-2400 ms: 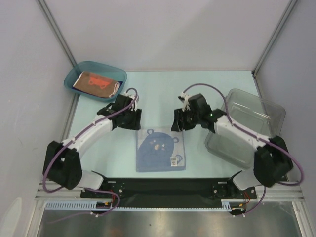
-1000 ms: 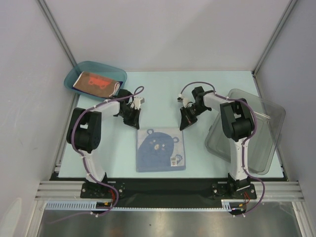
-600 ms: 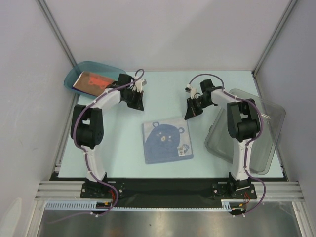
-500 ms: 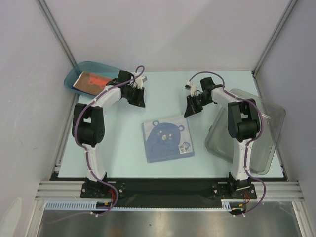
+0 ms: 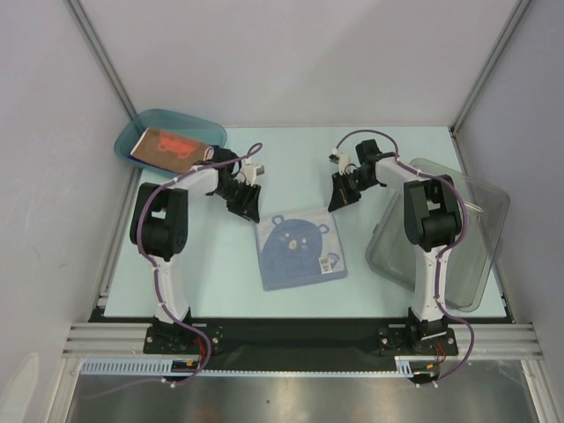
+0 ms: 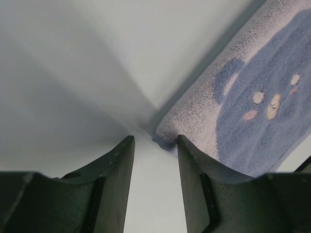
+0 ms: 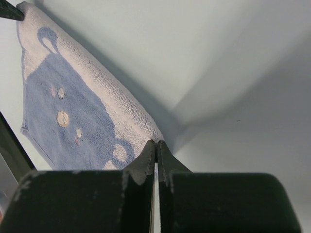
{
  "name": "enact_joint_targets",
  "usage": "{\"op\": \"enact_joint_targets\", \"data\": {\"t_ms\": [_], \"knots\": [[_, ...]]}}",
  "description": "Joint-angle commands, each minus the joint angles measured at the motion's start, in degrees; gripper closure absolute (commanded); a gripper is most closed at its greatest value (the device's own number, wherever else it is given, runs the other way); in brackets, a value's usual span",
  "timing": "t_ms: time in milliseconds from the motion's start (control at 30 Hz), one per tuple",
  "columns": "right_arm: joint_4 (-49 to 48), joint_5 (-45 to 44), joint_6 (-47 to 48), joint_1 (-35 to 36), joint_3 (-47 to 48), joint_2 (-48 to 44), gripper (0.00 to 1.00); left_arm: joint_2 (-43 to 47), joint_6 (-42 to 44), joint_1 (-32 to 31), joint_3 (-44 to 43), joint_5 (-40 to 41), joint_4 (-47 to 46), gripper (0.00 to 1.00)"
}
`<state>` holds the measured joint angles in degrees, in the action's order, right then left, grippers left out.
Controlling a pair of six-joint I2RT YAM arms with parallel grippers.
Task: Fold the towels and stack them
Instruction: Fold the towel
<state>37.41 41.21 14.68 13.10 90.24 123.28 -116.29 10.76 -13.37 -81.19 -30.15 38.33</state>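
Blue towel flat at the middle of the worktop, soft, light, limp, best pinched at far corners; left pincer released beside far-left corner, right pincer clenched at far-right corner, hold unclear.

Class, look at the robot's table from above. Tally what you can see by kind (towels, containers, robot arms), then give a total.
Towels: 2 (light-blue bear towel; brown-red towel, lying in the tray)
Containers: 2 (teal tray; clear bin)
Robot arms: 2 (left arm; right arm)
Total: 6
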Motion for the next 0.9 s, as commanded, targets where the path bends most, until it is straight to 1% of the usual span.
{"op": "enact_joint_targets", "data": {"t_ms": [0, 100, 233, 267, 300, 367, 467, 500, 567, 633, 667, 767, 867], "knots": [[-0.1, 1.1, 0.6, -0.2, 0.8, 0.4, 1.00, 0.6, 3.2, -0.2, 0.9, -3.5, -1.4, 0.53], [-0.1, 1.4, 0.6, -0.2, 0.7, 0.5, 1.00, -0.3, 3.4, -0.2, 1.0, -3.7, -1.7, 0.54], [-0.1, 1.5, 0.6, -0.3, 0.5, 0.7, 1.00, -1.2, 3.3, -0.2, 0.5, -3.9, -1.9, 0.61], [-0.2, 1.5, 0.6, -0.3, 0.5, 0.8, 1.00, -1.7, 3.3, -0.2, 0.2, -4.5, -2.0, 0.64], [-0.2, 1.6, 0.5, -0.3, 0.5, 0.9, 1.00, -1.9, 3.4, -0.2, -0.2, -5.0, -1.5, 0.72], [-0.5, 1.7, 0.4, -0.4, 0.5, 1.1, 1.00, -2.6, 4.0, -0.3, -1.6, -6.3, -0.9, 0.77], [-0.9, 2.3, 0.1, -0.5, 0.4, 1.1, 1.00, -3.7, 4.8, -0.5, -3.4, -7.6, 0.5, 0.95], [-0.9, 2.6, -0.2, -0.6, 0.2, 1.0, 1.00, -4.1, 4.8, -0.5, -3.8, -7.7, 0.9, 1.00], [-1.4, 2.8, -0.4, -0.7, 0.2, 1.0, 1.00, -4.4, 4.7, -0.5, -5.2, -7.6, 1.2, 1.00], [-2.1, 3.2, -1.7, -0.7, 0.4, 0.8, 1.00, -4.4, 4.1, -0.5, -6.3, -5.5, 0.3, 1.00], [-3.6, 3.2, -2.5, -0.7, 0.3, 0.6, 1.00, -4.3, 3.4, -0.4, -8.2, -2.6, 0.0, 1.00], [-9.0, 2.2, -4.7, -0.7, -1.6, -1.5, 1.00, -3.9, 2.2, -0.2, -12.7, -0.5, -0.4, 1.00], [-12.6, -0.2, -5.4, -1.3, -3.8, -3.5, 1.00, -2.2, 1.8, -0.2, -14.7, 0.5, -1.0, 1.00]]}}
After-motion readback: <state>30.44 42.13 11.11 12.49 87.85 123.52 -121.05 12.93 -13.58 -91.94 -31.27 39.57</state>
